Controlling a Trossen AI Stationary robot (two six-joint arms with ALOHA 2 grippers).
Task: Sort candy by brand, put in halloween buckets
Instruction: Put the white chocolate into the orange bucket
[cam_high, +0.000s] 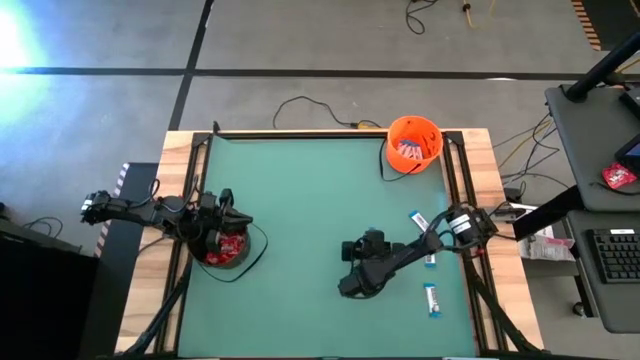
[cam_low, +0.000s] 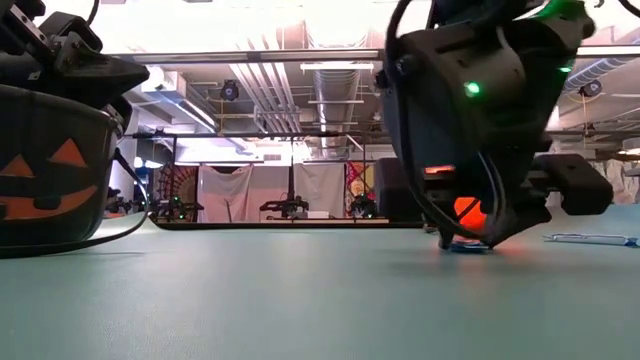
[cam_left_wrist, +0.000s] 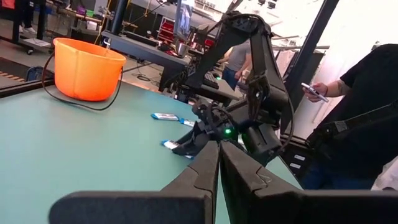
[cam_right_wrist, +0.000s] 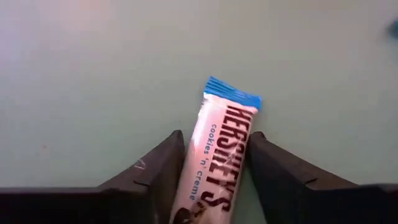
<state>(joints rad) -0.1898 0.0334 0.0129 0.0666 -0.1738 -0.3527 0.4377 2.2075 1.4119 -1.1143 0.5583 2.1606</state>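
Straddling a white-and-blue bar (cam_right_wrist: 216, 163) on the green table (cam_high: 300, 220), the right gripper (cam_right_wrist: 214, 171) has one dark finger at each long side of the wrapper, its jaws still closing on the bar while the bar lies flat on the tabletop. The bar's blue crimped end pokes out past the fingertips. Near that gripper lie more slim bars: one (cam_high: 416, 219) close to its arm and another (cam_high: 432, 299) on the arm's other side. Well beyond the right gripper, at the table's far corner, stands the orange bucket (cam_high: 413, 143) with wrapped sweets inside. Across the table the left gripper (cam_left_wrist: 217, 163) hangs with its fingers pressed together, holding nothing, right over the black bucket (cam_high: 227, 250), which shows red packets within.
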